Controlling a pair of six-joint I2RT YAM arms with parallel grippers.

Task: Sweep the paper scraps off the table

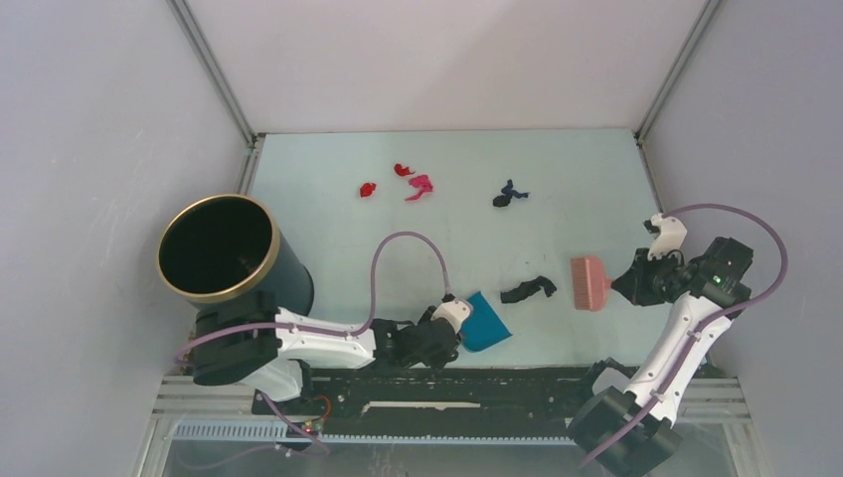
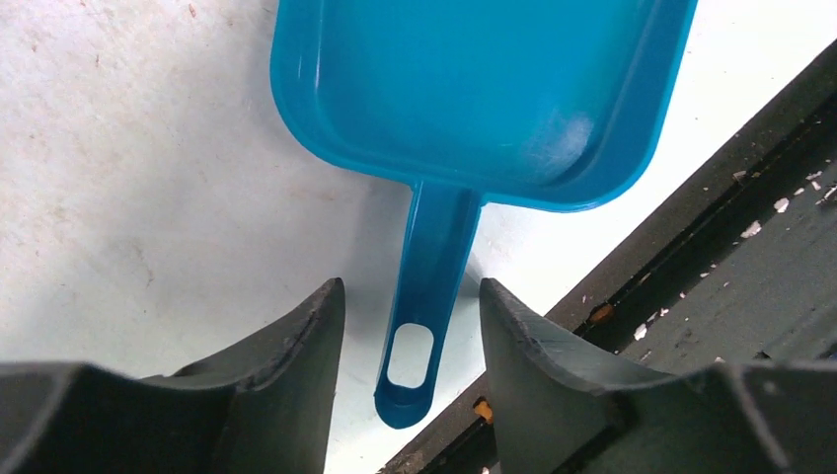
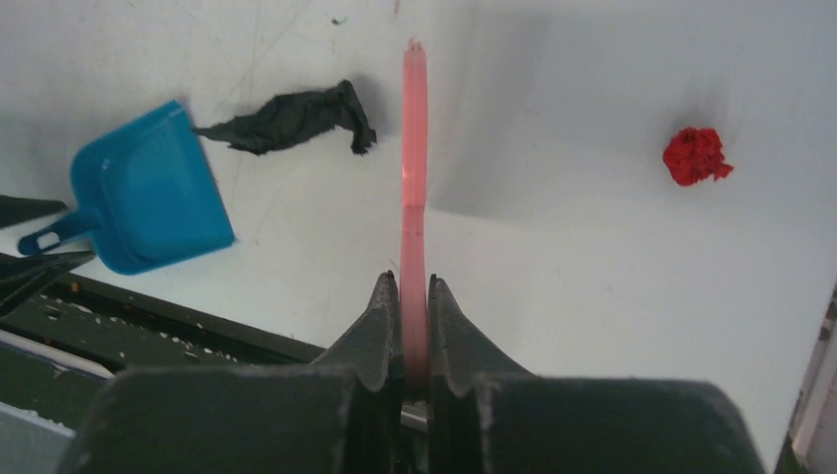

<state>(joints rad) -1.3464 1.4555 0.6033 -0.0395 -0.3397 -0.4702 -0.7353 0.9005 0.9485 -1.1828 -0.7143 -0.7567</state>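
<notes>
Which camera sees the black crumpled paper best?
The right wrist view: the black paper scrap is large and clear there, lying near the blue dustpan. The top external view shows it whole but small. The left wrist view does not show it.

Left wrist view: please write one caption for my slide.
Open left jaws straddle the handle of the blue dustpan lying on the table.

Left arm [image 1: 318, 343], at the left end of the black rail [image 1: 497, 383]: white link shells between black joint housings, with a mauve cable [image 1: 403, 238] arching beyond the rail. Right arm [image 1: 686, 333], at the rail's right end: same white-and-black build, a second mauve cable [image 1: 741, 214], one green light [image 1: 716, 281]. Each carries a white wrist cap [image 1: 664, 236]. Left gripper [image 2: 410, 296] and right gripper [image 3: 415, 286]: dark grey wedge-shaped fingers tapering to tips; the left pair show scuffed pale edges.
</notes>
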